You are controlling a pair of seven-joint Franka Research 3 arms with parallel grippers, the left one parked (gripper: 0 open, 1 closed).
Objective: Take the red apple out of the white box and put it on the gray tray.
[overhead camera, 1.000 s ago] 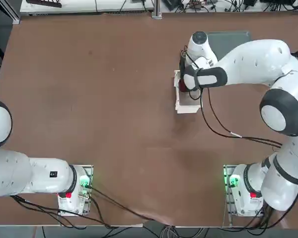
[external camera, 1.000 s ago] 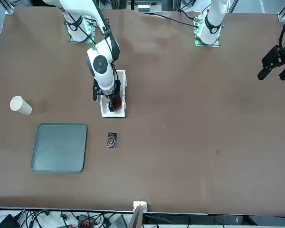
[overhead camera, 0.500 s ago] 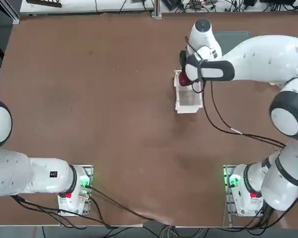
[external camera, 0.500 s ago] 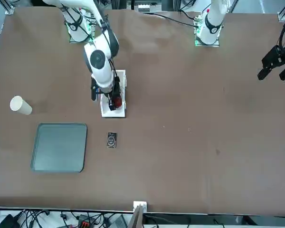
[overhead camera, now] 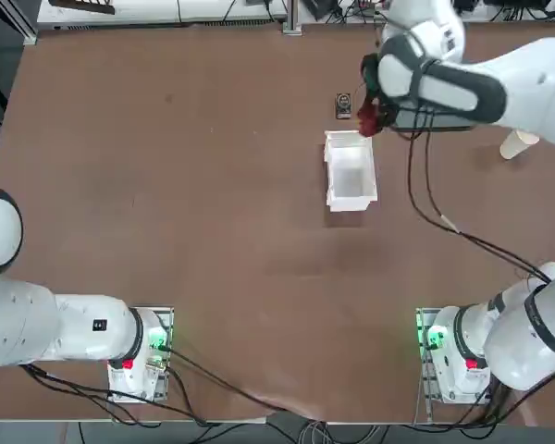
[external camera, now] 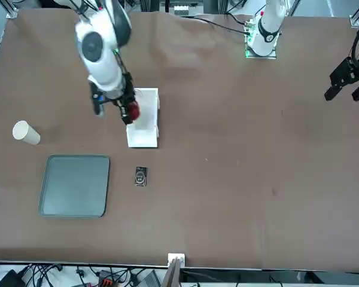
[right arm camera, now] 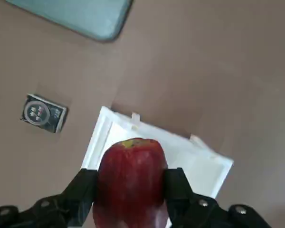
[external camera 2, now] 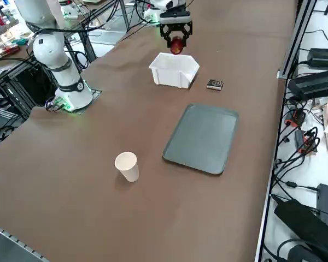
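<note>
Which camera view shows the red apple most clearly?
The right wrist view: the red apple is large at the bottom centre of the frame, clamped in the right gripper above the white box. The front and right side views show it as a small red spot; in the top view the arm partly hides it.
</note>
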